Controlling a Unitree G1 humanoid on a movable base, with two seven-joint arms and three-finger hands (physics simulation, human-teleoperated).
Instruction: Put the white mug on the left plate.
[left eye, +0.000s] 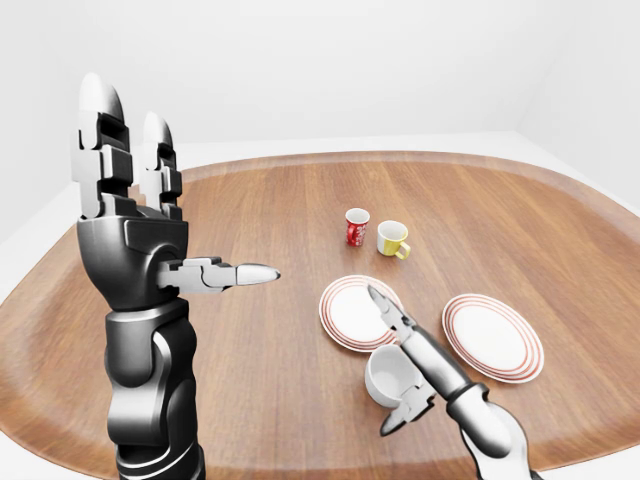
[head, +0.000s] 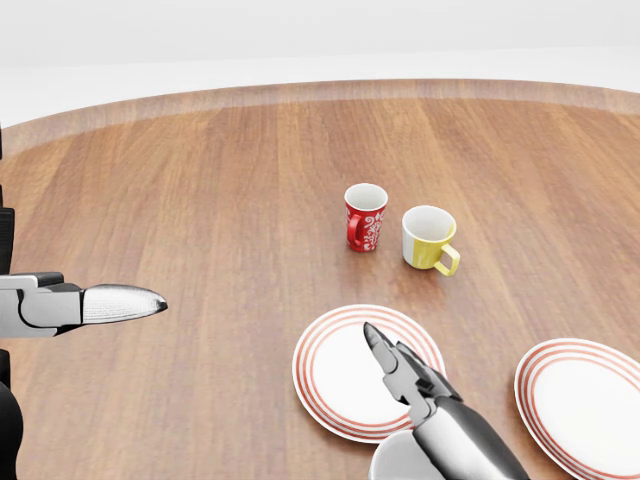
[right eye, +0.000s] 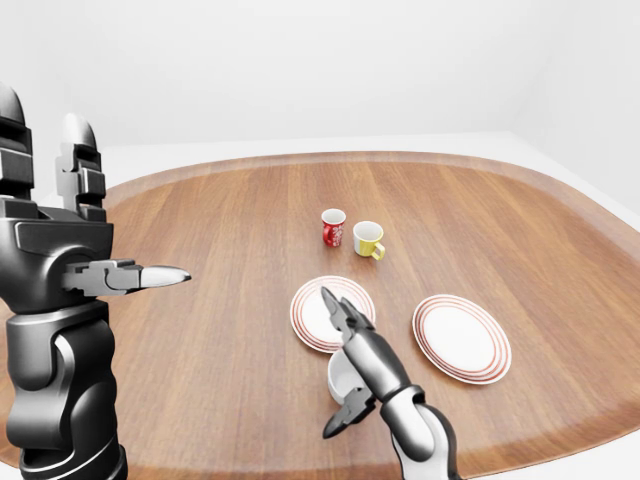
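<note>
The white mug (left eye: 384, 378) stands on the wooden table (left eye: 260, 210) just below the left plate (left eye: 345, 312), a white plate with red rings. My right hand (right eye: 330, 365) is open. Its long fingers (head: 395, 365) reach over the mug's rim and well onto the plate. Its thumb (left eye: 395, 420) stands out below the mug. The fingers do not close round the mug. In the head view only the mug's top (head: 392, 462) shows at the bottom edge. My left hand (left eye: 195, 200) is raised at the left, open and empty.
A second red-ringed plate (left eye: 493, 335) lies to the right of the left plate. A red patterned mug (left eye: 356, 227) and a yellow and white mug (left eye: 391, 238) stand above the plates. The table's curved edge runs along the bottom of the eye views.
</note>
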